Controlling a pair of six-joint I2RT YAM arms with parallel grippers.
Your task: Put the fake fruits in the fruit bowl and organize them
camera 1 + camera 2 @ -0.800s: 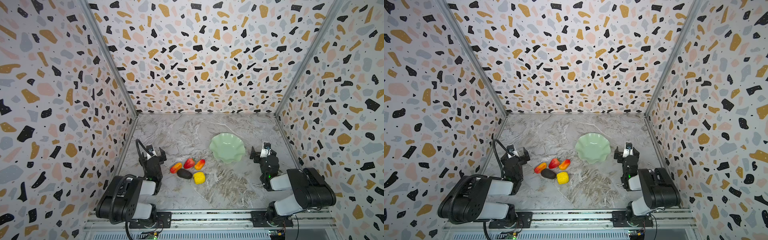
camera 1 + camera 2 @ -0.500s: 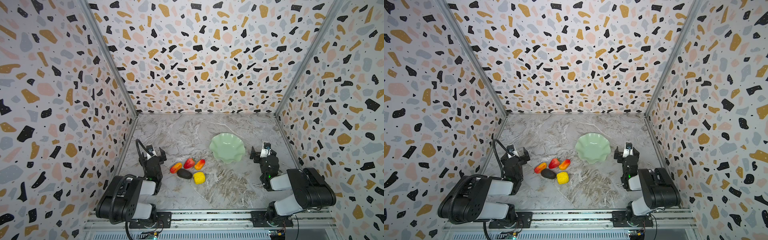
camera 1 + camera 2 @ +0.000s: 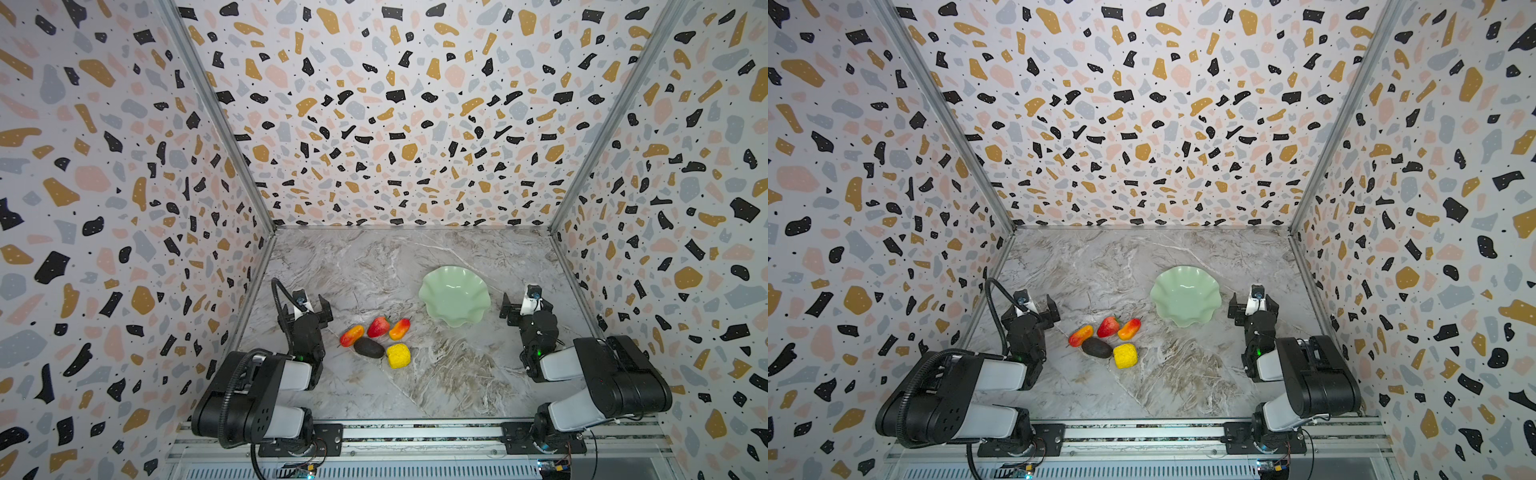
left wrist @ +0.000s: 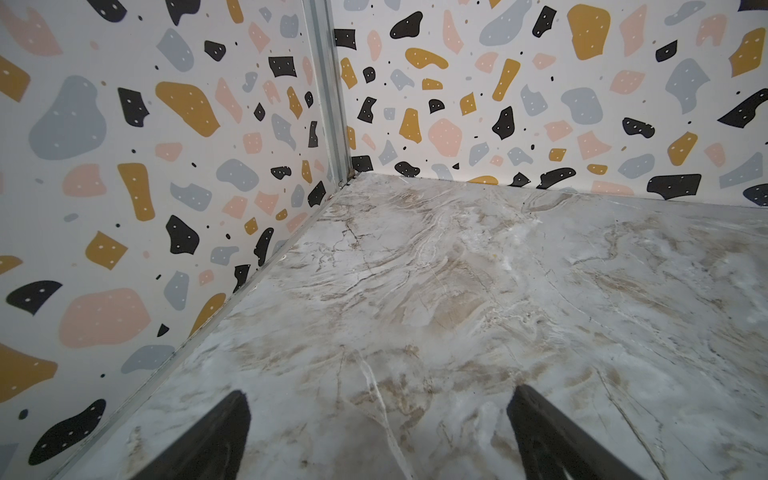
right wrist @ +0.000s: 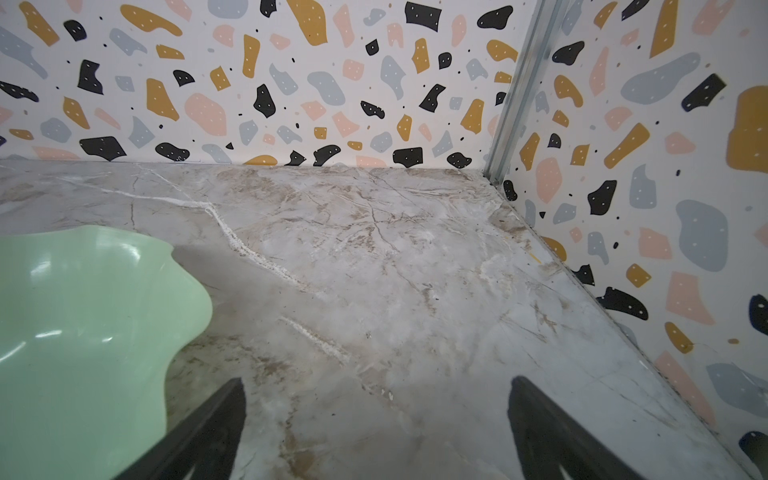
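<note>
Marble-look tabletop (image 3: 365, 266) bears fruit bowl (image 3: 455, 296), fake fruits (image 3: 368, 348); terrazzo-print walls (image 3: 395, 124) three sides.

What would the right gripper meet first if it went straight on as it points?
Probably nothing nearby: ahead of the open right gripper lies only bare table, then the back wall. The fruit bowl sits off to one side, though depth is unclear.

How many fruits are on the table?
5, clustered left of the bowl: a mango, strawberry and second mango in a row, avocado and yellow chunk nearer the robot. None seem hidden.
</note>
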